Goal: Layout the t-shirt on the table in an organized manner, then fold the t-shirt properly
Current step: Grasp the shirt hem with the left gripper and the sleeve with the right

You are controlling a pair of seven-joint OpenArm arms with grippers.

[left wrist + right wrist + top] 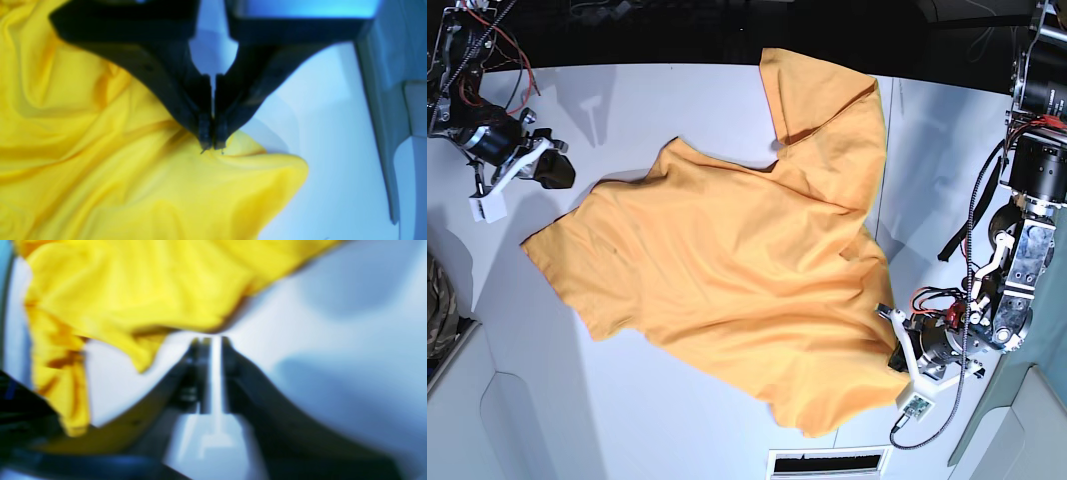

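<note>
Left gripper (212,146): jaws are seen pressed nearly together, only a hairline slit between them, with the tips pinched into a raised pucker of the t-shirt (116,166). Cloth is gathered in folds radiating from that pinch. In the base view the same gripper (897,357) is found at the shirt's near right hem, at the fabric's edge.

Right gripper (213,340): jaws are seen close together, a narrow bright gap left between them. Nothing is visible in the gap; the wrist view is badly blurred, and the shirt's edge (133,293) hangs just beyond the tips, contact not determinable. In the base view this gripper (539,165) is seen beside the shirt's upper left shoulder, apart from the cloth.

The t-shirt (727,270) is spread across the middle of the table (627,410), mostly flat but skewed. One sleeve is folded up toward the far edge of the table; a corner points left; the lowest corner points toward the near edge.

Bare white tabletop is seen left of the shirt and along its near side. A strip of camouflage cloth (437,300) is seen at the table's left edge, well apart from the shirt.
</note>
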